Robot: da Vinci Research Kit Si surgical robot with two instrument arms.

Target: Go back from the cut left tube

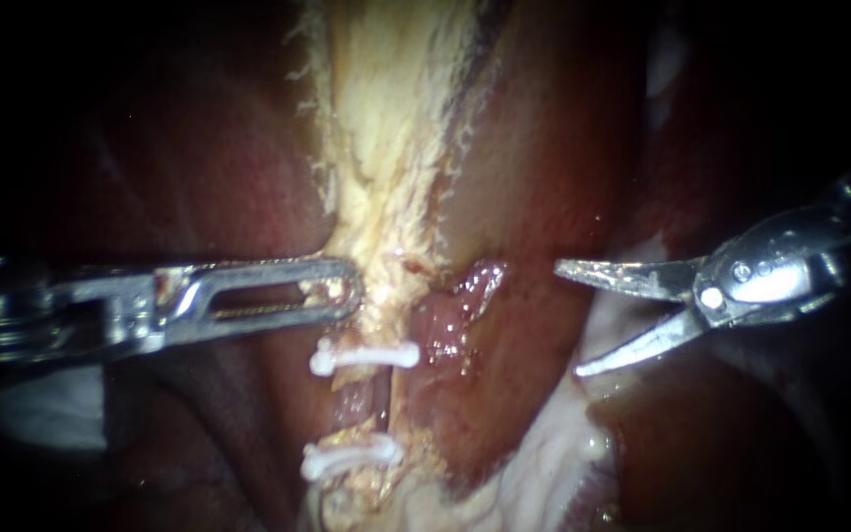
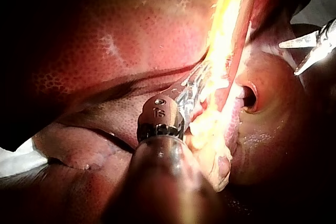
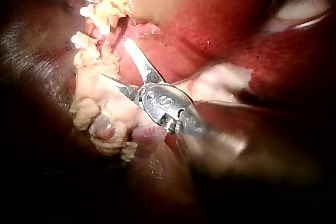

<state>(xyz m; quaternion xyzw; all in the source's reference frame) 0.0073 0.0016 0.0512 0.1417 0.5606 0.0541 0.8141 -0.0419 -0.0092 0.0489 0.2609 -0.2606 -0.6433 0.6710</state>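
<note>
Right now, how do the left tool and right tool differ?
Left tool has long slotted jaws; right tool has thin curved blades. Left tool's jaws are shut on the pale tissue; right tool's stand open, empty. Both are shiny metal, tips facing each other.
</note>
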